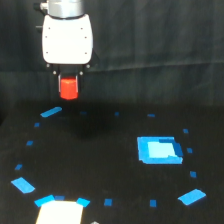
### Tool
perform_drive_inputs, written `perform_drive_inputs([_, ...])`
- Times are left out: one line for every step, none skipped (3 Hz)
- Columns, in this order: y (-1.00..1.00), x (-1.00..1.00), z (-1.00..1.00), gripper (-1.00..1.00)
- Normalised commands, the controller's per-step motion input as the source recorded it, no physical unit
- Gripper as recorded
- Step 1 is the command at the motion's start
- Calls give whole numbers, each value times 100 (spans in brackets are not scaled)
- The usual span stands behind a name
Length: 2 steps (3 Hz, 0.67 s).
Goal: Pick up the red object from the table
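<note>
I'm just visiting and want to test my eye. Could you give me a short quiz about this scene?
1. True or false: the red object rests on the table.
2. What holds it? A) the end effector B) a hand C) nothing
3. Toward which side of the exterior view does the large blue patch lie?

Key: 1 false, it hangs above the table under the end effector. 2 A. 3 the right.

A dark, softly creased cloth curtain (160,40) is hung across the whole background. Little light is cast on it, and no wall, floor or window is seen.
</note>
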Motion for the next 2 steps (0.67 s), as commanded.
perform_drive_inputs([-15, 41, -7, -100])
perform_drive_inputs([0, 11, -23, -66])
